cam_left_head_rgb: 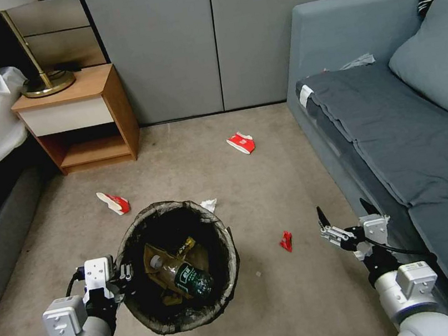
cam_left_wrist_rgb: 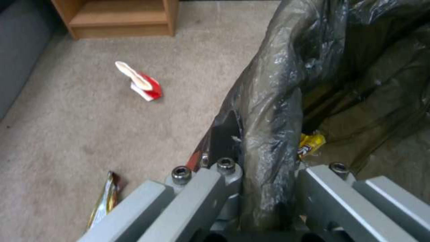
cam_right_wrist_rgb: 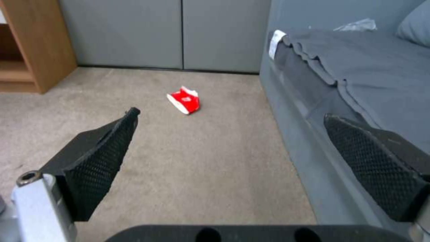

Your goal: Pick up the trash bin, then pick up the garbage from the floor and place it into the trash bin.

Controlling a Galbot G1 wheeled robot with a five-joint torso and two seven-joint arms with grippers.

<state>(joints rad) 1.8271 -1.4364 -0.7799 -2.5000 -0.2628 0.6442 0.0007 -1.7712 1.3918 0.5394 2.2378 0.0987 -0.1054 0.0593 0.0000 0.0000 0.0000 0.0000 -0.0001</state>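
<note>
Head view: left pincer (cam_left_head_rgb: pixel 125 275) grips trash bin (cam_left_head_rgb: pixel 178 264), right pincer (cam_left_head_rgb: pixel 346 214) gapes, two cups (cam_left_head_rgb: pixel 241 143) lie loose.

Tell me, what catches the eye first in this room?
The trash bin, gripped at its bag-lined rim by the left hand, with a green-labelled bottle inside. Red-and-white crushed cups dot the carpet ahead, while the right hand hangs open beside the grey sofa.

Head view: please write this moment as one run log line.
left gripper: shut on trash bin rim | right gripper: open, empty, beside sofa
</note>
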